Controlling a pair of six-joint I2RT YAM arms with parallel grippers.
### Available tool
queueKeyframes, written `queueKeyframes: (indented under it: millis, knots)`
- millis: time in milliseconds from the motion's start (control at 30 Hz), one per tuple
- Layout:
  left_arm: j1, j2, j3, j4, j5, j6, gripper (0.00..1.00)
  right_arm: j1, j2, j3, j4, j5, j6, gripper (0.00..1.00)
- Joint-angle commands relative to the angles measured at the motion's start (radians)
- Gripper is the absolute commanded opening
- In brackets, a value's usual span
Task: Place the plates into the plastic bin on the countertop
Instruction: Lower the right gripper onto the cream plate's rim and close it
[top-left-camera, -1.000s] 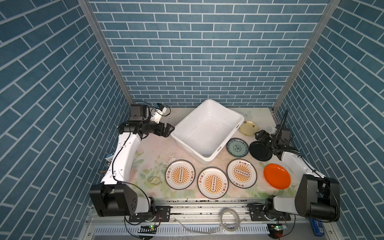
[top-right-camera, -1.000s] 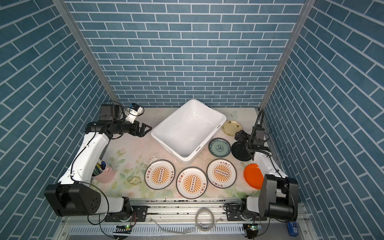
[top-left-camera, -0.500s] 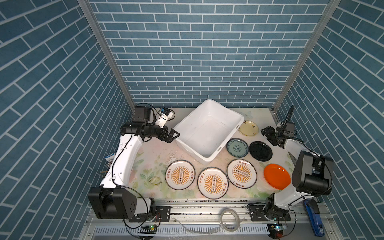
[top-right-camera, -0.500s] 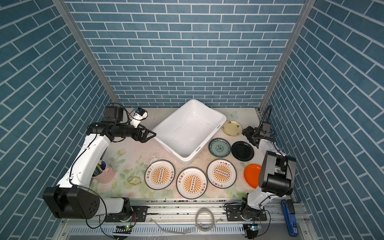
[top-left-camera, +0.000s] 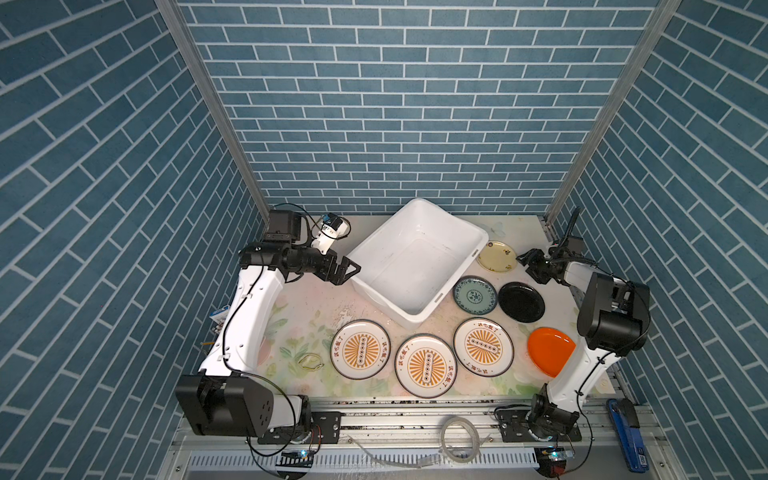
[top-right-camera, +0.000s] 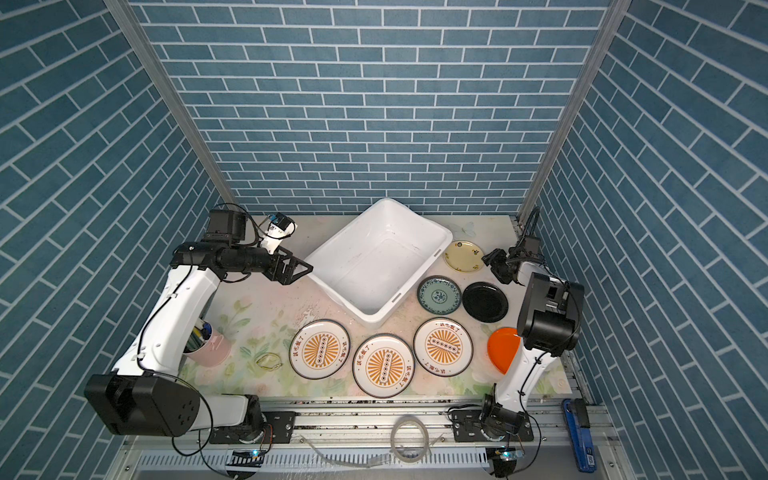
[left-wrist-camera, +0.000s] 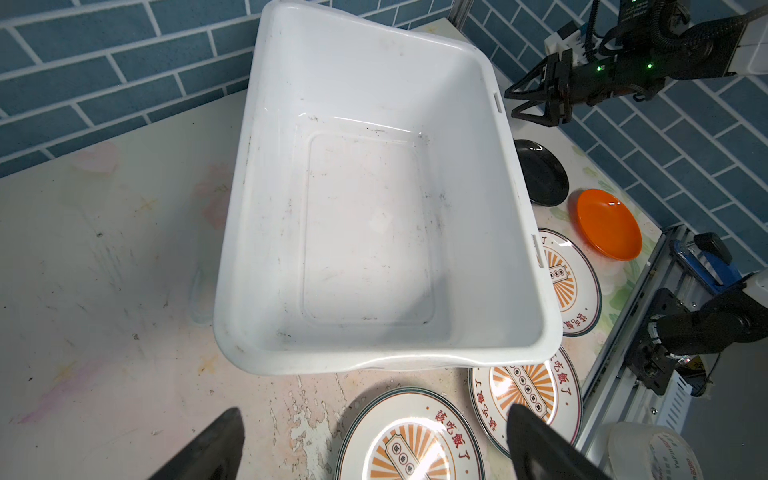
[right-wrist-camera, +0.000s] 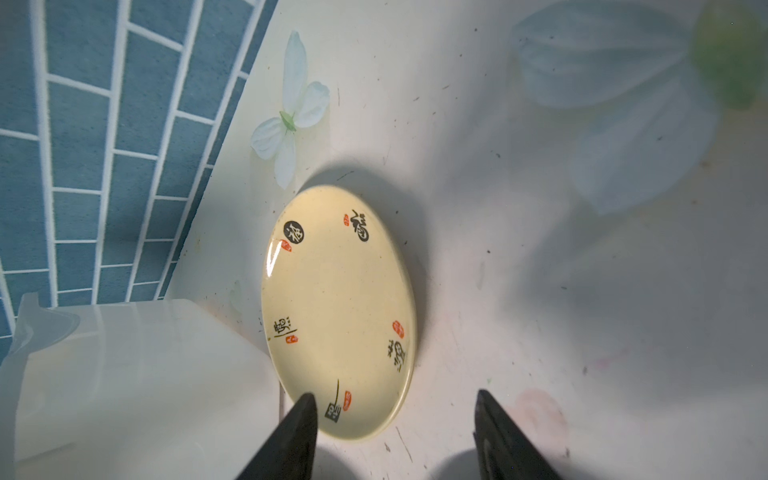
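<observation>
Right wrist view alone shows the pale yellow plate's calligraphy — right tool open, empty.

Your right hand hangs with its fingers apart at the pale yellow plate, the bin's wall tight beside it. Bare bench opens left of the bin; plates crowd the front.

right pincer | left black plate, moved to pale yellow plate near bench's back edge | left pincer | advanced to bin
</observation>
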Motion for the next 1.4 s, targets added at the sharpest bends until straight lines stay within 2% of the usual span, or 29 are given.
queueKeyframes:
  millis: [0, 200, 400, 733, 1067, 1367]
  knots:
    - [-0.006, -0.013, -0.010, 0.000, 0.010, -0.003, 1.00, -0.004, 0.042, 0.047, -0.046, -0.033, -0.034, 0.58]
    - [-0.006, -0.008, -0.016, 0.001, 0.017, -0.004, 1.00, -0.004, 0.095, 0.087, -0.059, -0.036, -0.042, 0.56]
    - [-0.006, 0.003, -0.012, 0.004, 0.024, -0.016, 1.00, -0.004, 0.147, 0.156, -0.094, -0.084, -0.050, 0.43]
    - [-0.006, 0.020, 0.009, -0.005, 0.034, -0.030, 1.00, 0.007, 0.177, 0.207, -0.148, -0.093, -0.043, 0.43]
    - [-0.006, 0.024, 0.011, -0.004, 0.043, -0.033, 1.00, 0.077, 0.194, 0.271, -0.255, 0.007, -0.067, 0.42]
    - [-0.007, 0.005, -0.016, 0.008, 0.044, -0.030, 1.00, 0.089, 0.187, 0.258, -0.239, 0.066, -0.006, 0.41]
